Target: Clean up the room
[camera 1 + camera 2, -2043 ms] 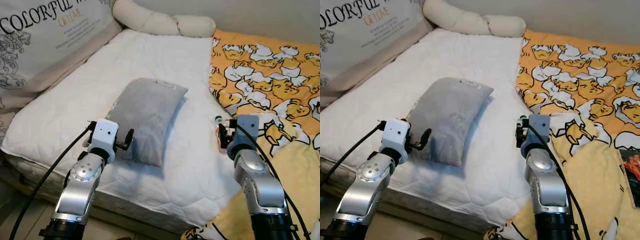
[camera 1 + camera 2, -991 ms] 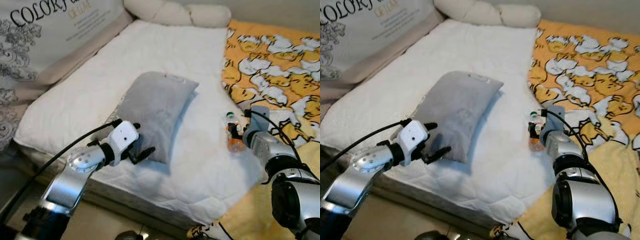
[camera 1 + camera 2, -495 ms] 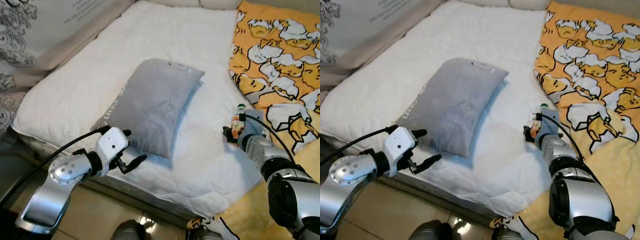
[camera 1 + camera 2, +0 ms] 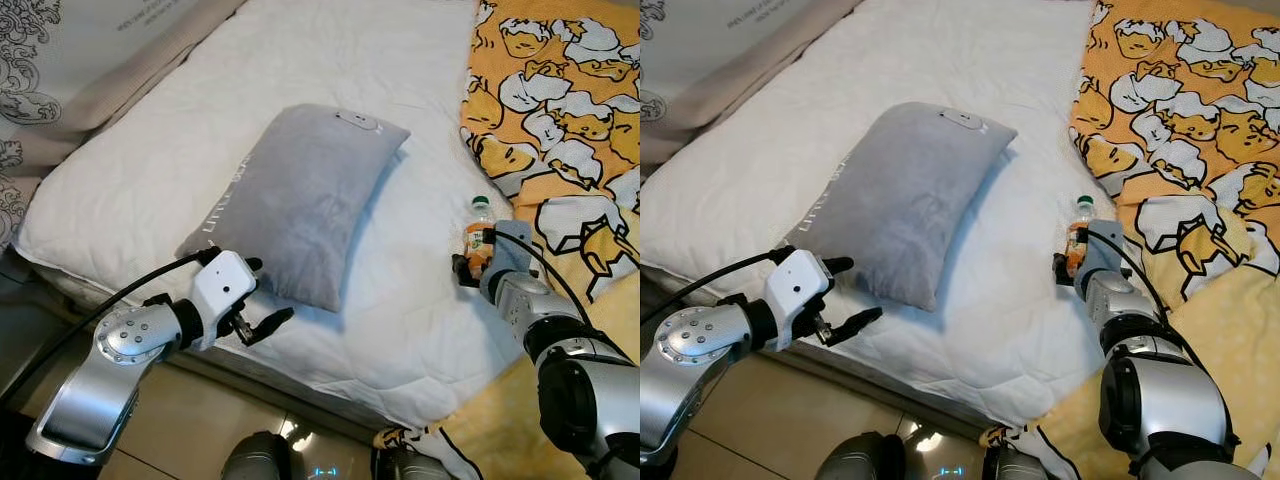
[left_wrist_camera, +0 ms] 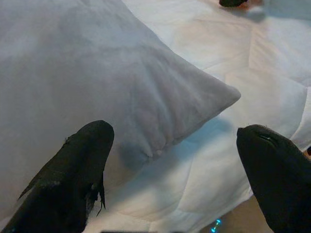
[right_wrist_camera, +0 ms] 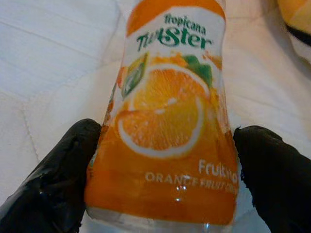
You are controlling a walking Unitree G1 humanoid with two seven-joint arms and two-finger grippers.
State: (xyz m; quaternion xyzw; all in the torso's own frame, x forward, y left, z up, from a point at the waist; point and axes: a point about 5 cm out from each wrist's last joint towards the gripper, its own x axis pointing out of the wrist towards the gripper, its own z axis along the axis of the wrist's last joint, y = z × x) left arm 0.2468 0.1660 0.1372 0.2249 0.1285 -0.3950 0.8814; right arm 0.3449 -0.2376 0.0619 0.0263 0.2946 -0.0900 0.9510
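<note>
Orange juice bottle (image 6: 163, 121) is lying on its side on the white bed (image 4: 300, 60), right of the grey pillow (image 4: 300, 200); the right gripper (image 6: 165, 167) is clasping its base. Left gripper (image 5: 180, 170) is gaping, empty, by the pillow's near corner.

An orange juice bottle (image 4: 478, 228) lies on its side on the white mattress (image 4: 300, 110), near a grey pillow (image 4: 300, 200).
</note>
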